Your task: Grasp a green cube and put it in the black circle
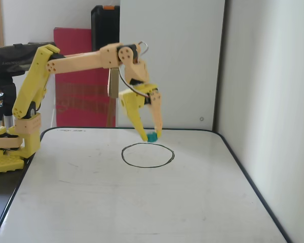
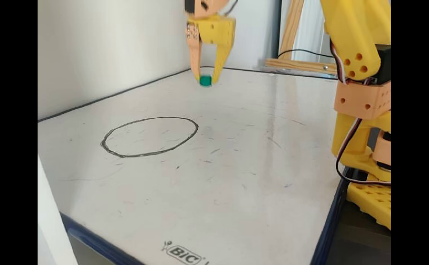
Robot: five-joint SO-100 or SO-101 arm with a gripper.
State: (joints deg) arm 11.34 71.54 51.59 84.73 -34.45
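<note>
Small green plastic cube point(image 1: 152, 137) pinched between fingertips of yellow two-finger pincer point(image 2: 206, 79), near far edge of white bench point(image 2: 236, 176). Hand-drawn black circle point(image 2: 150, 136) lying nearer the camera, left of pincer, well apart.

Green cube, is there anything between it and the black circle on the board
Nothing visible. The green cube sits between the gripper fingertips, outside the black circle. The whiteboard between them shows only faint scuff marks, no objects.
</note>
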